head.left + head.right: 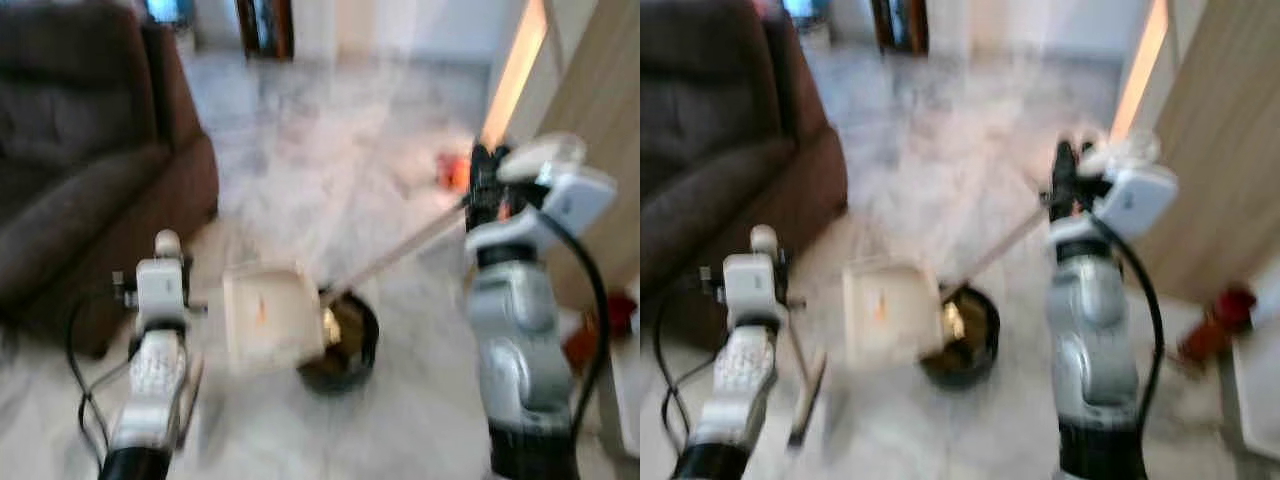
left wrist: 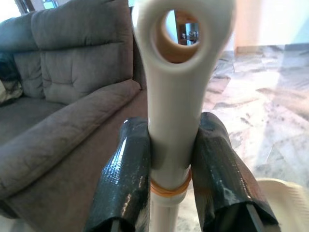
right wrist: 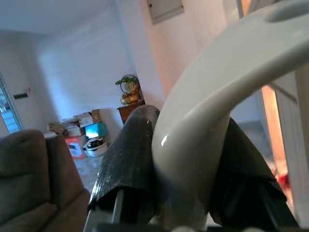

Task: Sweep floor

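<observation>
Left eye view, blurred: the left gripper (image 2: 171,174), arm reaching forward, is clamped on the cream broom handle (image 2: 174,96), with the dustpan (image 1: 270,315) held over a dark bin to the right of it, beside a brown sofa (image 1: 80,170). Right gripper (image 3: 186,183), raised upright, grips the dustpan handle (image 1: 400,250); the dark bin stands below and left, under the dustpan.

Dustpan (image 1: 268,315): cream, long-handled, pan tilted over the dark bin near the brown sofa (image 1: 90,150). Broom (image 1: 345,340): pale stick held in the left gripper near the sofa.
</observation>
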Robot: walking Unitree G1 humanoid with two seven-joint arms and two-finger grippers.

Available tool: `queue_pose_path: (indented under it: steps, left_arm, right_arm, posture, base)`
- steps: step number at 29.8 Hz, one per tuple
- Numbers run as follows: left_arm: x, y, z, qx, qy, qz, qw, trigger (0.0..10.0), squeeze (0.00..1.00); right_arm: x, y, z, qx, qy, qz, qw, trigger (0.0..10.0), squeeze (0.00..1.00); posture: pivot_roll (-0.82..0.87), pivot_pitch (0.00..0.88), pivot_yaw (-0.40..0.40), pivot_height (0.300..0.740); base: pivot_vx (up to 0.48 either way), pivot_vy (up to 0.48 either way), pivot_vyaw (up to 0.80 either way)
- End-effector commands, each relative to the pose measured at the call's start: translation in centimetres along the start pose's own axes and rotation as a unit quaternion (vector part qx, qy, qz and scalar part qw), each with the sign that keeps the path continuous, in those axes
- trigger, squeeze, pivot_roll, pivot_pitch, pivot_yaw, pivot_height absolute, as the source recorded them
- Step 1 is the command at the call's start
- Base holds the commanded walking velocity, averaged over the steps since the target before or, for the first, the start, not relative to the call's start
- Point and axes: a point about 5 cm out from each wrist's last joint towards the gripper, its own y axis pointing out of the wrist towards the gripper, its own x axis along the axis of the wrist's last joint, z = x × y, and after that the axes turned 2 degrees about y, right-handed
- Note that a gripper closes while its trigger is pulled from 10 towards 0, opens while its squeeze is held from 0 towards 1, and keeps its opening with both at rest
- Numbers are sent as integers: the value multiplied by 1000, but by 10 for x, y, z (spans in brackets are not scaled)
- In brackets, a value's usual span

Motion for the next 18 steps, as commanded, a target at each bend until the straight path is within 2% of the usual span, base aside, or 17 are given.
queue_pose_path:
  steps: [1,18]
  left_arm:
    - [8,4,4,6,2,-20,1000,10000,0]
    - [9,4,4,8,1,-22,1000,10000,0]
  right_arm:
    - [15,3,10,17,11,-39,999,10000,0]
    - [27,4,20,40,2,-72,997,10000,0]
  posture:
    - [-59,69,9,740]
    - [-60,70,8,740]
  base:
    - [270,0,0]
    - [268,0,0]
